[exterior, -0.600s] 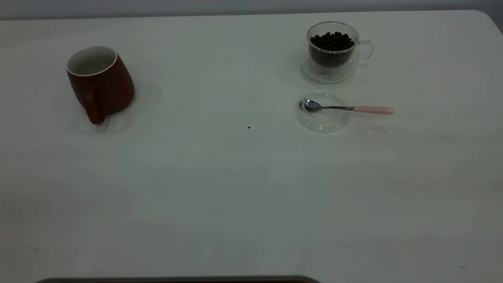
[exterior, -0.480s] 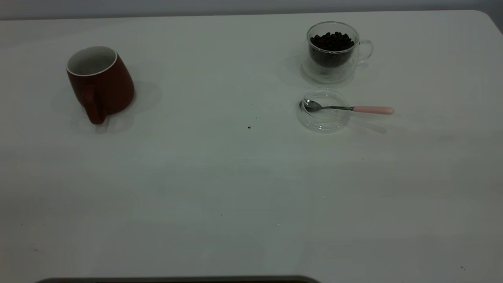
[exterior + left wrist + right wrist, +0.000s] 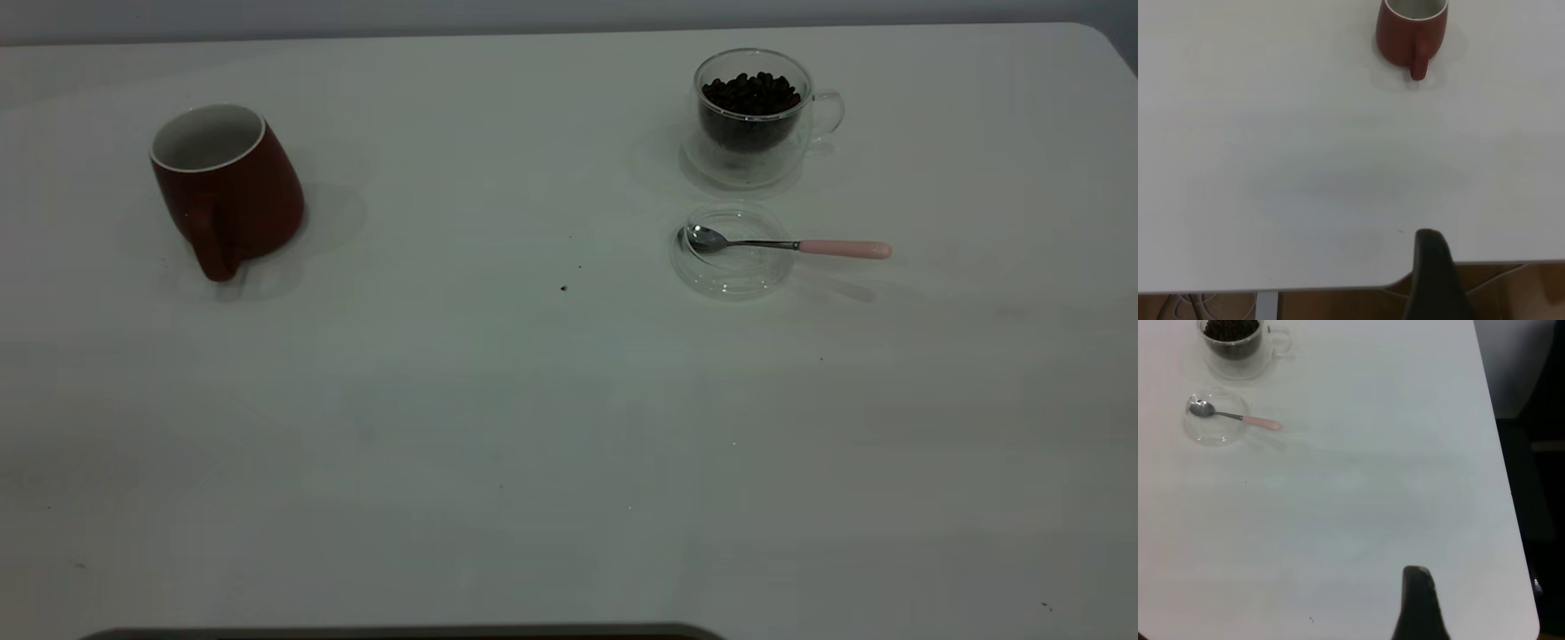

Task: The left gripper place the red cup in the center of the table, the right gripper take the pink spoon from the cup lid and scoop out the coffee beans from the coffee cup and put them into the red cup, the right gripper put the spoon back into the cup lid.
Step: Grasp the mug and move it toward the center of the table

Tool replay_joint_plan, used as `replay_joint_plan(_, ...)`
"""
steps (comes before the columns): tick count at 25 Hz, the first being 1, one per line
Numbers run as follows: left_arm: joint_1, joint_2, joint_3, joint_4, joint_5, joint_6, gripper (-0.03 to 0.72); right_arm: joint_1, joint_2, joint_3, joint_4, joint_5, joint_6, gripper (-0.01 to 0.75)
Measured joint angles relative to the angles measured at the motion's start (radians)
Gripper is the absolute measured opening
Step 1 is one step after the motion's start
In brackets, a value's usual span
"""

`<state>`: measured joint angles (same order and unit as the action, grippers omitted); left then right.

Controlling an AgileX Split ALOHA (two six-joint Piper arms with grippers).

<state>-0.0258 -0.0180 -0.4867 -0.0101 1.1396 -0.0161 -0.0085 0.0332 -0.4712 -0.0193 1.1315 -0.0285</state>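
The red cup (image 3: 228, 189) stands upright at the table's (image 3: 498, 400) far left, handle toward the near side; it also shows in the left wrist view (image 3: 1412, 29). The coffee cup (image 3: 754, 116) holds coffee beans (image 3: 751, 92) at the back right. Just in front of it lies the cup lid (image 3: 731, 250) with the pink spoon (image 3: 787, 244) resting in it, handle sticking out past the rim. The right wrist view shows the spoon (image 3: 1238, 417), lid (image 3: 1216, 420) and coffee cup (image 3: 1239, 339) far off. My left gripper (image 3: 1429, 235) hangs over the table's near edge, far from the red cup. My right gripper (image 3: 1416, 572) hovers above bare table, holding nothing.
The table's near edge (image 3: 1338, 288) runs just under my left gripper, with floor and cables beyond. The table's right edge (image 3: 1501, 480) lies close to my right gripper, with dark floor past it. A dark strip (image 3: 400, 632) borders the bottom of the exterior view.
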Motion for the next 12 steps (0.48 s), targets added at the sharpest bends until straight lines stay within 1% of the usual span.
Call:
replay_joint_plan(9, 0.0, 0.0, -0.001, -0.013, -0.004, -0.008, 0.529, 0.0, 0.0, 0.0, 0.0, 0.0, 0.0, 0.575)
replay_joint_plan(12, 0.0, 0.029, -0.04, -0.081, -0.06, -0.029, 0.529, 0.0, 0.0, 0.0, 0.0, 0.0, 0.0, 0.575)
